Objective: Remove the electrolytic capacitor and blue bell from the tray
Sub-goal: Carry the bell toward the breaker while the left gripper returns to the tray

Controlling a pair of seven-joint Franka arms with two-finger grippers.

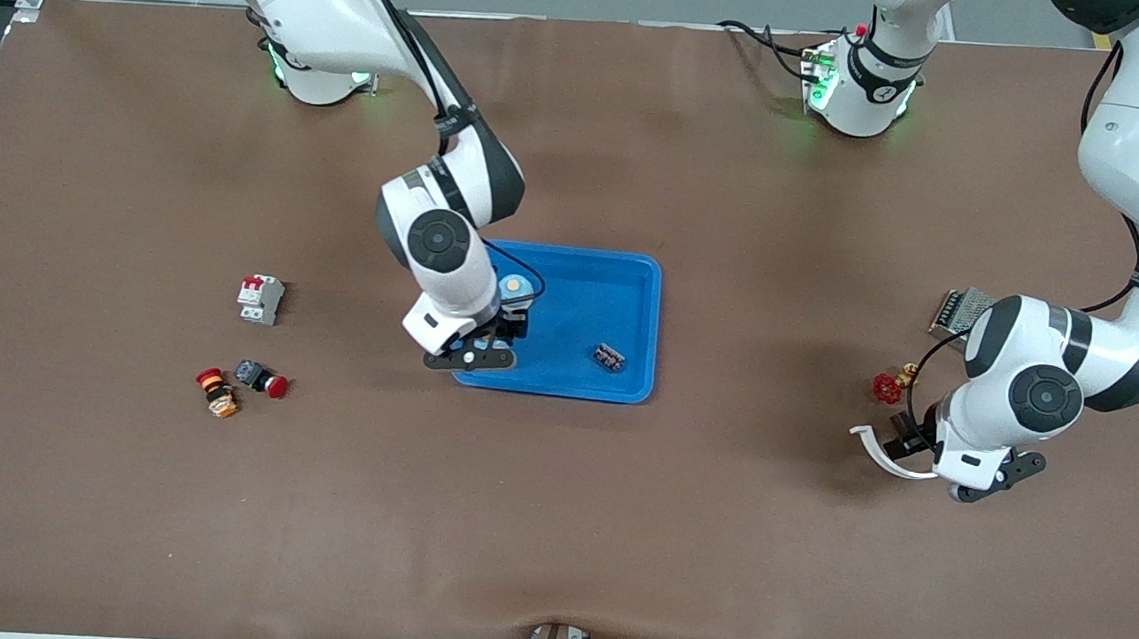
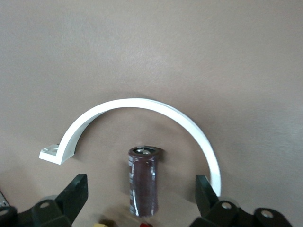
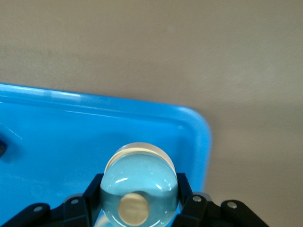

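Observation:
My right gripper (image 1: 513, 322) is shut on the bell (image 1: 514, 285), a pale blue dome with a tan button, low over the blue tray (image 1: 622, 283) near the corner at the right arm's end. In the right wrist view the fingers (image 3: 94, 185) press both sides of the bell (image 3: 139, 170) above the tray (image 3: 57, 142). My left gripper (image 1: 910, 440) is open, low over the table. In the left wrist view the dark brown capacitor (image 2: 143, 182) lies on the table between the spread fingers (image 2: 78, 187), untouched. The capacitor is partly hidden in the front view.
A white curved bracket (image 1: 879, 455) arcs round the capacitor (image 2: 142, 106). A red valve (image 1: 888, 387) and a mesh power supply (image 1: 961, 309) lie close by. A small dark part (image 1: 609, 357) lies in the tray. A breaker (image 1: 260, 299) and two push-buttons (image 1: 262, 379) (image 1: 217, 392) lie toward the right arm's end.

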